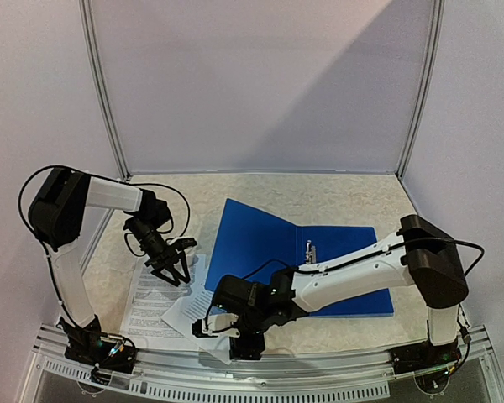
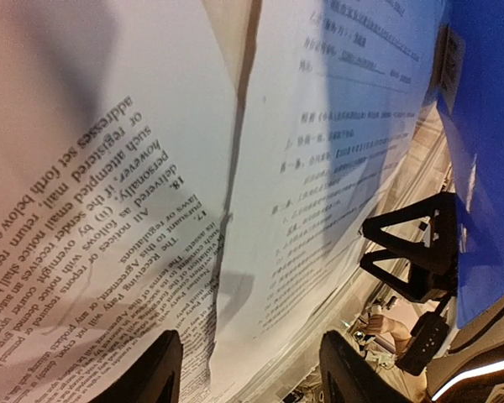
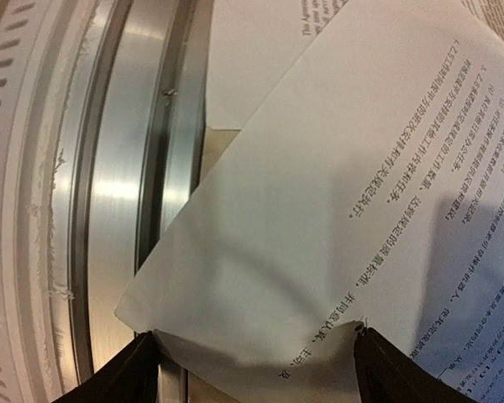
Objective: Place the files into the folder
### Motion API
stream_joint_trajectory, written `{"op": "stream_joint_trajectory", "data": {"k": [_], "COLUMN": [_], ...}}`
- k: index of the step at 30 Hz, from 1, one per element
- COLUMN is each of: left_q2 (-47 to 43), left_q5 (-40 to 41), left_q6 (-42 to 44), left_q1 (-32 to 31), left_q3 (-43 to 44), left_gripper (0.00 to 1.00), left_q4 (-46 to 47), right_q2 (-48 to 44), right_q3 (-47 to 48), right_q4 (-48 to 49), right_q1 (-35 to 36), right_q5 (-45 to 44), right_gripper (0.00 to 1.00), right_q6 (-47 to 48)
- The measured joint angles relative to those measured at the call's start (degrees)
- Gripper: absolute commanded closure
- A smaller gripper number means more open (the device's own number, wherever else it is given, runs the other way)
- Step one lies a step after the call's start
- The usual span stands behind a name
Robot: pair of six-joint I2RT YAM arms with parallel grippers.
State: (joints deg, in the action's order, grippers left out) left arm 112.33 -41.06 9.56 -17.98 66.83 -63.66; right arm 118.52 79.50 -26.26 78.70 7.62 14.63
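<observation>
Both files lay outside the open folder, and the left gripper and right gripper stood released, holding nothing.

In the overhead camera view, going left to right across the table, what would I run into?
left arm's base → files → folder → right arm's base

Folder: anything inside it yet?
Lying open, the folder shows only blue covers and a metal clip; no sheets visible inside. The right arm hides a strip of it. Both sheets lie left of it.
</observation>
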Motion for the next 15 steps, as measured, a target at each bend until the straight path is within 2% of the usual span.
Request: {"op": "stream_joint_trajectory", "data": {"k": [3,8,15], "left_q2": [0.0,0.0,0.0], "left_q5": [-0.04,-0.07,-0.09], "left_q6": [0.02,0.02,-0.11], "left_q1": [0.0,0.0,-0.02], "left_q3": [0.0,0.02,0.0], "left_gripper": [0.42,0.42,0.32], "left_q4": [0.0,-0.02,0.02], "right_q2": [0.31,0.42,0.72], "right_q3": [0.13,0.37,1.33], "right_q4": [0.92,0.9,0.81], "right_q1": [0.2,1.53,0.72], "right_q5": [-1.36,-0.83,-5.66], "right_gripper": [0.5,0.79,0.83], "right_q6": [-0.13,-0.7,-0.7]}}
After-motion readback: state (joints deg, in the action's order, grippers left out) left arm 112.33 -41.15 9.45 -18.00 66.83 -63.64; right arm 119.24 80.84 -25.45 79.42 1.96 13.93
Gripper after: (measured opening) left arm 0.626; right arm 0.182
